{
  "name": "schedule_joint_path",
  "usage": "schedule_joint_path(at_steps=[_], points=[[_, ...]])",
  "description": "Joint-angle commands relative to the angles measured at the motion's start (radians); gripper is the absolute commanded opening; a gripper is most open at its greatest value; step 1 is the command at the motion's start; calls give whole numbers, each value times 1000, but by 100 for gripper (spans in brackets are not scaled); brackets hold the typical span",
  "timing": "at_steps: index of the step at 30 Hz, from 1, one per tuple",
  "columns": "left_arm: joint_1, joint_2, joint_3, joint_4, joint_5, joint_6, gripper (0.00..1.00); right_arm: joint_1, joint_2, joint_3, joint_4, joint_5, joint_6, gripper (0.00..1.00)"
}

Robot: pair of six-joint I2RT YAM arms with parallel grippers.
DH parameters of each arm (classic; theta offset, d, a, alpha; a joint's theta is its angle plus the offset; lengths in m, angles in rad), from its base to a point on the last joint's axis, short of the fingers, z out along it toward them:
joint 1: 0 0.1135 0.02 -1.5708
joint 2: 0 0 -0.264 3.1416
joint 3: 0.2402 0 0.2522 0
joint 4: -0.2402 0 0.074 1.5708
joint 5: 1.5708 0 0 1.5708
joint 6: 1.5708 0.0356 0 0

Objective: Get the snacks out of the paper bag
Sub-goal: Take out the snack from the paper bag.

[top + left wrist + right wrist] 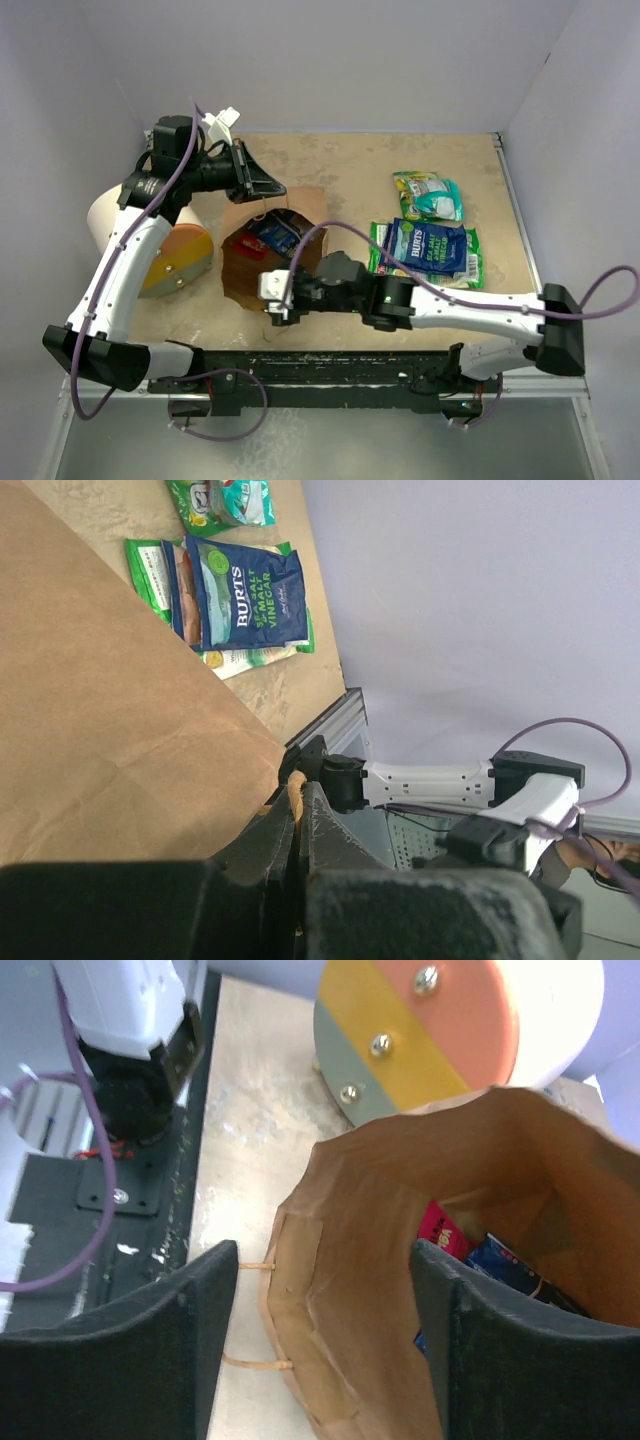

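Observation:
The brown paper bag stands open at mid-table. My left gripper is shut on its twisted handle at the far rim; the bag wall fills the left part of that wrist view. My right gripper is open at the near rim. In the right wrist view it straddles the bag wall, one finger outside and one inside. A red-pink packet and a dark blue packet lie inside the bag. On the table to the right lie a dark blue packet, a green-edged packet and a teal one.
A white cylinder with an orange-yellow round end lies just left of the bag; it also shows in the right wrist view. The enclosure walls stand at the back and right. A black rail runs along the near edge.

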Motion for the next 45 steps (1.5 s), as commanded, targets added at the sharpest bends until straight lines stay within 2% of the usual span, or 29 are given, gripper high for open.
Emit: schedule_joint_path(at_steps=[1, 7, 13, 16, 18, 23, 28, 30, 33, 35, 38, 41, 45], points=[[5, -22, 19, 57, -3, -19, 0, 5, 127, 58, 130, 222, -26, 59], [4, -25, 14, 51, 4, -26, 0, 5, 296, 135, 88, 455, 1, 54], [5, -36, 1, 42, 5, -15, 0, 1, 297, 80, 5, 681, 28, 45], [5, -36, -25, 68, 19, -25, 0, -24, 268, 38, -64, 764, 82, 44], [4, -35, -28, 78, 20, -27, 0, -44, 238, 4, -95, 783, 129, 44], [5, -35, -30, 80, 24, -26, 0, -52, 195, -18, -110, 724, 155, 45], [5, -32, -29, 84, 31, -30, 0, -43, 247, 10, 18, 526, 40, 57], [4, -29, -30, 81, 33, -33, 0, -41, 285, 16, 123, 499, 36, 62], [5, -20, -30, 91, 42, -41, 0, -40, 373, 35, 290, 581, 69, 70], [5, -15, -22, 96, 49, -46, 0, -40, 463, 74, 317, 626, 95, 74], [4, -7, -4, 94, 48, -48, 0, -42, 549, 113, 374, 688, 49, 81], [4, -1, 8, 93, 50, -49, 0, -55, 594, 123, 422, 747, 13, 84], [4, 0, 10, 88, 47, -49, 0, -81, 620, 127, 426, 727, 23, 84]])
